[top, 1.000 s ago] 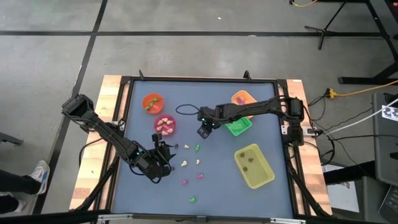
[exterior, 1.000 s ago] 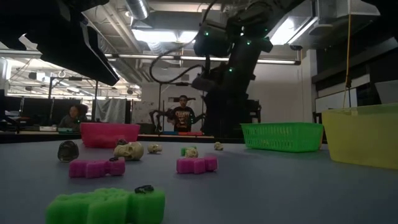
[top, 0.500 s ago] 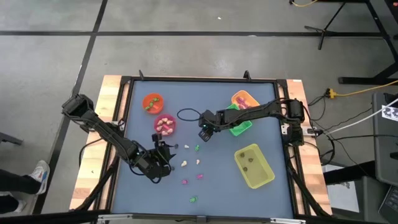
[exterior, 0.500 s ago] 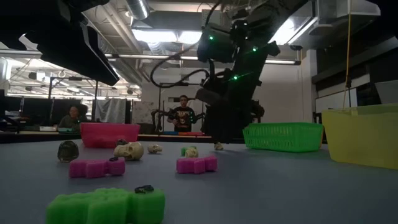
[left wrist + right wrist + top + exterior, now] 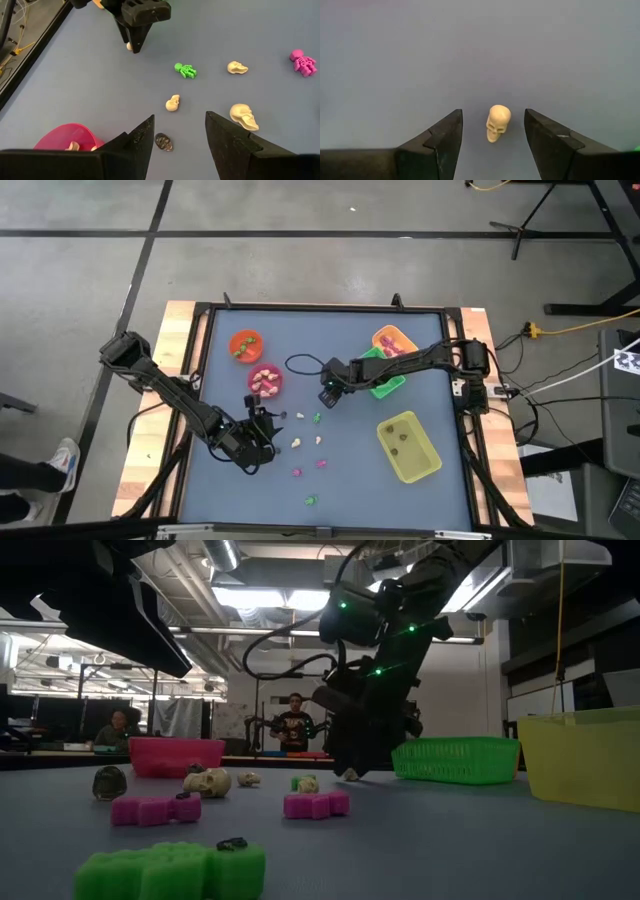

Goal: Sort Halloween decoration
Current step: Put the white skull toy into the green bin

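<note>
Small trinkets lie scattered on the blue table. My right gripper [image 5: 328, 395] is open and low over a cream skull [image 5: 498, 122], which lies on the table between its two fingers without touching them; the low view shows the same skull [image 5: 349, 775] under the fingertips. My left gripper [image 5: 262, 420] is open, near the pink cup [image 5: 265, 380]. Ahead of it lie a dark skull [image 5: 164, 141], a small cream skull [image 5: 172, 102], a larger cream skull [image 5: 243, 115], a green skeleton [image 5: 186, 70] and a pink skeleton [image 5: 302, 62].
An orange cup [image 5: 245, 345] holds green pieces. The orange tray [image 5: 392, 340] and green tray [image 5: 385, 383] sit to the right, the yellow tray [image 5: 408, 447] nearer. A black cable loop [image 5: 298, 362] lies by the right arm. People stand beyond the table.
My right gripper has come down toward the table, over the cream skull, staying open. The left arm has kept still, and no trinket has moved.
</note>
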`<move>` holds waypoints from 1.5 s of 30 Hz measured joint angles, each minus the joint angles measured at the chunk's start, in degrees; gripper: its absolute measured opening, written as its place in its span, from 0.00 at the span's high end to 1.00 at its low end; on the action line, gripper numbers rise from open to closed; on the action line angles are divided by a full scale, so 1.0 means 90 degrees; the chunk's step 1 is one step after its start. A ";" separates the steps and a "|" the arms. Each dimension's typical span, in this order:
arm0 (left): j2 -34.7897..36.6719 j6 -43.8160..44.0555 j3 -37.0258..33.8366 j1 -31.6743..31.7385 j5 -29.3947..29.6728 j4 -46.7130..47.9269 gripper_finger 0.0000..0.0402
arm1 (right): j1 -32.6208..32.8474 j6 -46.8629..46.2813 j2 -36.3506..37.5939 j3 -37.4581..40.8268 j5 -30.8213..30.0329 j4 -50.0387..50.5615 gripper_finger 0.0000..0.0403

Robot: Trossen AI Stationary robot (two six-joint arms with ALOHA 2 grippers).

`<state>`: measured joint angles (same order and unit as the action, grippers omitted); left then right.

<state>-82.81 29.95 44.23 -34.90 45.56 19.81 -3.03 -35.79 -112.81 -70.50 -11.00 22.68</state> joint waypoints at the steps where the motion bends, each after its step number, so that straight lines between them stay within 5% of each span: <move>1: 0.0000 -0.0001 0.0000 -0.0001 0.0000 -0.0001 0.60 | 0.0000 0.0000 -0.0021 0.0000 0.0001 -0.0015 0.48; 26: 0.0000 -0.0003 0.0000 0.0000 0.0000 -0.0010 0.60 | 0.0007 -0.0015 -0.0217 -0.0017 -0.0008 -0.0022 0.49; 38: 0.0000 -0.0003 0.0000 0.0000 0.0000 -0.0010 0.60 | -0.0002 -0.0021 -0.0224 -0.0015 0.0000 -0.0025 0.81; 45: 0.0000 -0.0002 0.0000 0.0000 0.0000 -0.0010 0.60 | -0.0002 -0.0004 -0.0153 -0.0002 0.0027 -0.0015 0.90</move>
<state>-82.81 29.93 44.23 -34.89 45.56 19.73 -3.05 -35.82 -114.19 -70.52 -10.76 22.55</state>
